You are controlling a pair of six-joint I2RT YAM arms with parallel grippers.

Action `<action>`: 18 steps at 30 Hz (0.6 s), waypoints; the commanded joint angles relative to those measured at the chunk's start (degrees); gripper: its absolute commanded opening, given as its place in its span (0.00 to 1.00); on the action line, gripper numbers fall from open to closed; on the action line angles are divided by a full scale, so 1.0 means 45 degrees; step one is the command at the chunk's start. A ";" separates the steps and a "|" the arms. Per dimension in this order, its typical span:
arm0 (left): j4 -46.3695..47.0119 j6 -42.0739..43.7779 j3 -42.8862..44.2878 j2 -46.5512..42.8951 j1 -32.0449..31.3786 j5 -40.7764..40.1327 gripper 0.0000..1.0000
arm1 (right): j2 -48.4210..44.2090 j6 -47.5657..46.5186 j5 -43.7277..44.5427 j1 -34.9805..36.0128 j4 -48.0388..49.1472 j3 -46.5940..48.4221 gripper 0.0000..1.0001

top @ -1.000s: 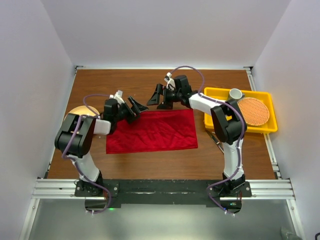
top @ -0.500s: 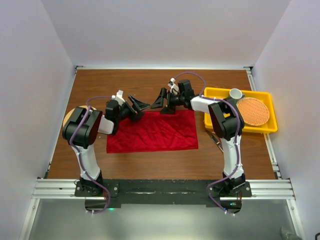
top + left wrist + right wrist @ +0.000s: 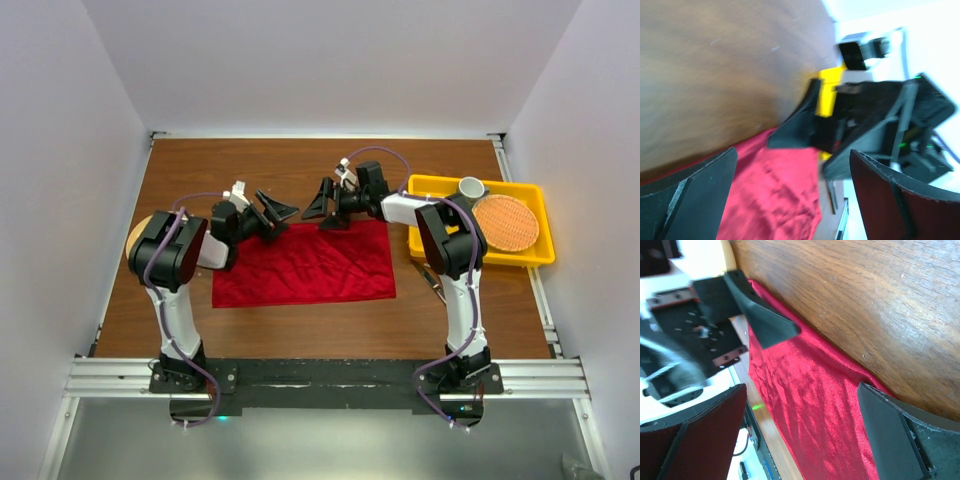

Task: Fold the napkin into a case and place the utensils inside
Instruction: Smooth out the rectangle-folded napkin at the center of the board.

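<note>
Two arms are reaching forward from the near edge of the table (image 3: 250,170), and both are bending inward toward the far edge of the napkin (image 3: 305,265). The napkin is lying as a wrinkled deep-red rectangle on the wood between the arms, its long sides running left to right.

The left gripper (image 3: 280,220) is hanging over the napkin's far left corner, pointing right, and its jaws are standing spread wide with nothing between them. The right gripper (image 3: 318,214) is hanging at the middle of the napkin's far edge, pointing left, and its jaws are likewise gaping and holding nothing. The two grippers are facing each other, tips near but apart. In each wrist view the other gripper is showing across the red cloth, blurred.

The utensils (image 3: 432,282) are lying just right of the napkin's near right corner, partly hidden by the right arm; how many I cannot tell. Right of the napkin's far corner a yellow tray (image 3: 430,185) is sitting, holding a round orange mat (image 3: 507,222) and a pale cup (image 3: 472,187).
</note>
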 commanded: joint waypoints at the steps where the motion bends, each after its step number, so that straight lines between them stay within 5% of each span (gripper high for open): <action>1: -0.0872 0.1049 -0.0642 0.0004 0.0631 -0.0546 1.00 | 0.0518 -0.0679 0.0589 -0.0263 -0.1132 -0.0379 0.98; 18: -0.3315 0.3139 -0.0955 -0.1148 0.3327 -0.0272 1.00 | 0.0772 -0.1305 0.0667 -0.0790 -0.1816 -0.0438 0.98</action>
